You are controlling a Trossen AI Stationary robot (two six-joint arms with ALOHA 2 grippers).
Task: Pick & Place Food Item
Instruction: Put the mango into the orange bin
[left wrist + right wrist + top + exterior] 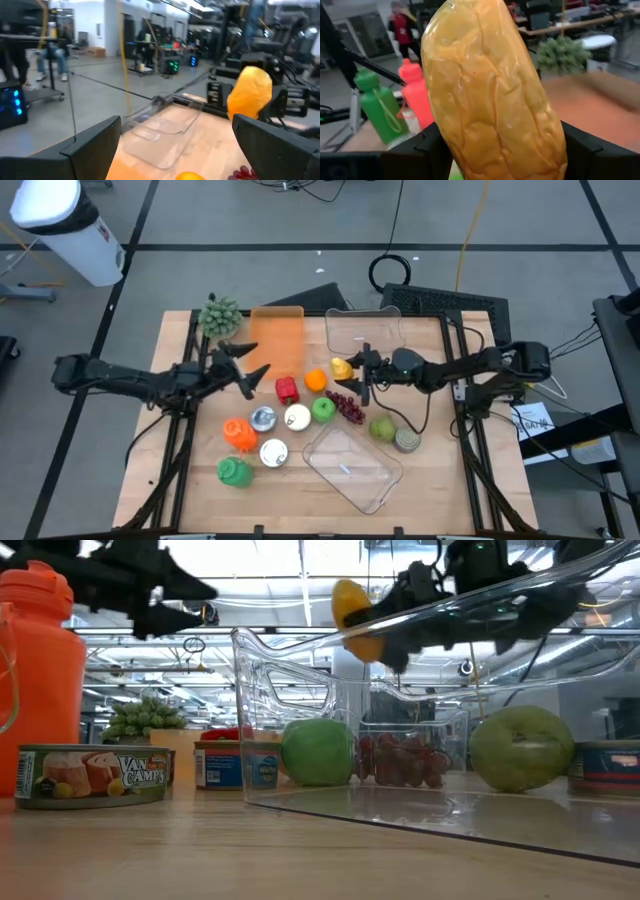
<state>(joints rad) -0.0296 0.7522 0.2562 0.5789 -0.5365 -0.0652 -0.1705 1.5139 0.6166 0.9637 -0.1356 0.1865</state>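
Observation:
A lumpy yellow-orange food item (490, 85) is held above the table's middle, with my right gripper (352, 372) shut on it; it also shows as the yellow item (355, 615) in the low view. My left gripper (252, 367) hovers open left of centre, above the table and facing the yellow item (250, 92), with nothing between its fingers (95, 145). On the table below lie a red pepper (287, 389), an orange (316, 380), a green apple (323, 409) and grapes (347, 408). My right gripper pinches the yellow food item between its two fingers, one on each side of its lower half (445, 137). The fingers reach in level from the table's right side. The item stands roughly upright, rising above the fingers, and is lifted clear of the table (300, 840).
An orange tray (277, 340) and a clear container (360, 330) sit at the back; another clear container (352, 467) is at the front. Cans (263, 418), an orange bottle (240, 433), a green bottle (235, 471), a second green fruit (382, 427) and a broccoli-like bunch (218, 315) lie around.

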